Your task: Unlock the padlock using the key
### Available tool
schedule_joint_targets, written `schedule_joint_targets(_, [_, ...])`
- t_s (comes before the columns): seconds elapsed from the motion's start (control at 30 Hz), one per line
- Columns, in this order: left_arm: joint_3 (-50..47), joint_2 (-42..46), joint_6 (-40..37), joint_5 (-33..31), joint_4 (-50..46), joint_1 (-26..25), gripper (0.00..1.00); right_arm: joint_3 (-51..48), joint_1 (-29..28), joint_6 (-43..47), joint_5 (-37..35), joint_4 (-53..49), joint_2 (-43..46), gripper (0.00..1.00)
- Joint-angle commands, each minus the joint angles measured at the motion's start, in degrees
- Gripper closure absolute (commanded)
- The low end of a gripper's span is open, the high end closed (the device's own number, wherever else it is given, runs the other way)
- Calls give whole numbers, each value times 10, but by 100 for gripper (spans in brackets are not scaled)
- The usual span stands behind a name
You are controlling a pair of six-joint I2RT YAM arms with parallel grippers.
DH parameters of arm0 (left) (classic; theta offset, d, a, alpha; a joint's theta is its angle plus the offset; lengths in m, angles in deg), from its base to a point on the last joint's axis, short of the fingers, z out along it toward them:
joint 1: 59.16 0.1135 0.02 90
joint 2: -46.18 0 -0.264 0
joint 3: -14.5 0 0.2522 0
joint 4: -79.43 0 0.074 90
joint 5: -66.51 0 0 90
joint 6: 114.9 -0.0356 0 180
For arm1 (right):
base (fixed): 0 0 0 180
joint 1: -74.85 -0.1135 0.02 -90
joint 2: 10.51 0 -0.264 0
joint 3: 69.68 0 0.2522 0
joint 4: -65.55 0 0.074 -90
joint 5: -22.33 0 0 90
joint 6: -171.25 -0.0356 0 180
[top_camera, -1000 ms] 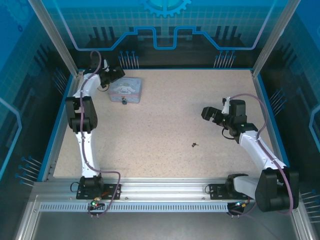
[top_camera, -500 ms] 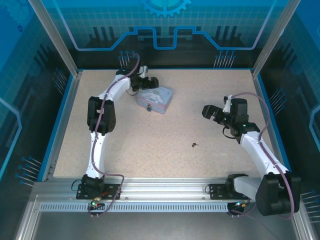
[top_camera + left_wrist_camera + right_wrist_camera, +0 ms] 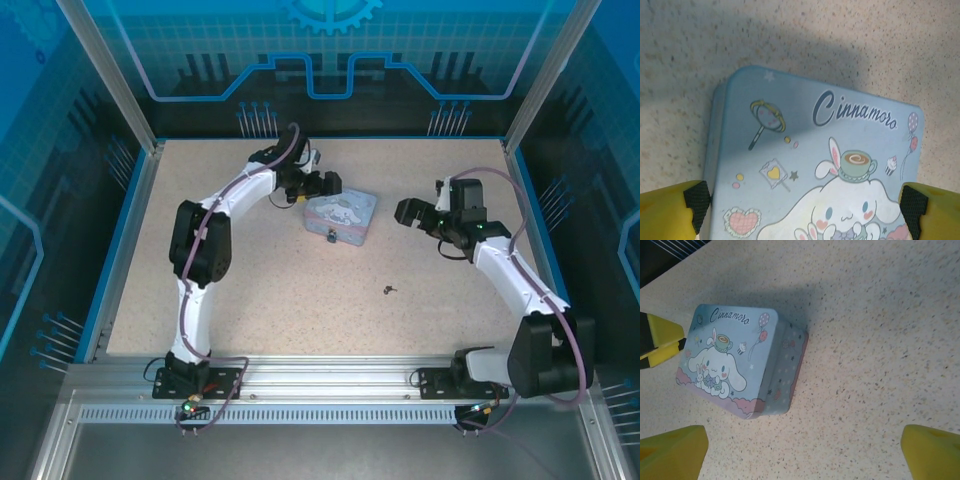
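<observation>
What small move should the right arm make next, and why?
Probably swing the right end effector toward the tin. The key lies loose on the table, apart from the tin, whose padlock hangs at its near side. The left end effector is open near the tin, and the right one is open and empty.

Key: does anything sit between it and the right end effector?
Nothing visible does. The key lies on bare table, nearer the bases than the open right end effector. The tin sits left of that path.
</observation>
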Motion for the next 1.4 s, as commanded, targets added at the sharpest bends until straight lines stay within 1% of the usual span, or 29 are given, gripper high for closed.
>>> schedule_joint_targets(0.0, [-46,48,67,36,41,-12,1,23,-10,-25,23,-23,-16,0])
schedule_joint_targets(0.3, [-190,132,130,62,147,-30,1,52,-30,-56,32,-6,-70,0])
schedule_joint_targets(0.5, [-243,160,150,67,183,-41,1,107,-34,-77,27,6,-149,0])
schedule_joint_targets(0.57, [-252,172,142,43,175,-41,1,132,-35,-84,25,4,-183,0])
schedule_joint_targets(0.63, [-255,180,136,-1,165,-36,1,161,-38,-93,29,4,-220,0])
schedule_joint_targets(0.73, [-255,180,142,-28,168,-22,1,200,-46,-105,32,2,-268,0])
schedule_joint_targets(0.87, [-253,170,156,-26,182,-7,1,235,-67,-119,31,1,-306,0])
schedule_joint_targets(1.0, [-255,166,165,-23,200,-4,1,248,-97,-129,28,4,-323,0])
schedule_joint_targets(1.2, [-267,163,172,-12,215,-3,1,239,-137,-139,14,15,-321,0])
schedule_joint_targets(1.37, [-287,170,171,-10,220,-3,1,232,-153,-141,7,18,-319,0])
